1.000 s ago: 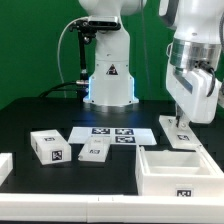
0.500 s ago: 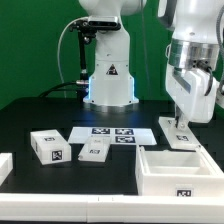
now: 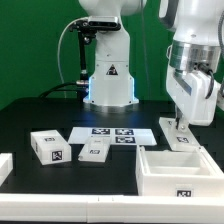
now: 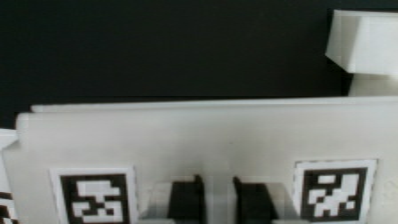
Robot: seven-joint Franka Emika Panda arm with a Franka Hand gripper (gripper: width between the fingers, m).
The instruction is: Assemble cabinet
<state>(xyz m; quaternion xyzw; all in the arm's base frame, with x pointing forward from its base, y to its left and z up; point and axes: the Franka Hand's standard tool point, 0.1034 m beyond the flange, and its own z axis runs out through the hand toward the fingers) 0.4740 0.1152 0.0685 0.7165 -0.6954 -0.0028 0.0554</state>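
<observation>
While open-topped, cabinet (image 3: 160,183) white inside.

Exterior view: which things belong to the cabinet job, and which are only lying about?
Belong to the job: the cabinet; the tagged panel under the pincer; the tagged block nearest the exterior view's left; the tagged block beside it.
Lying about: the marker board; the white piece at the exterior view's left edge, purpose unclear.

The marker board (image 3: 115,134), a large tagged block (image 3: 50,147), a smaller block (image 3: 95,151) and the cabinet (image 3: 160,182) are carried by the black bench (image 3: 35,115).
</observation>
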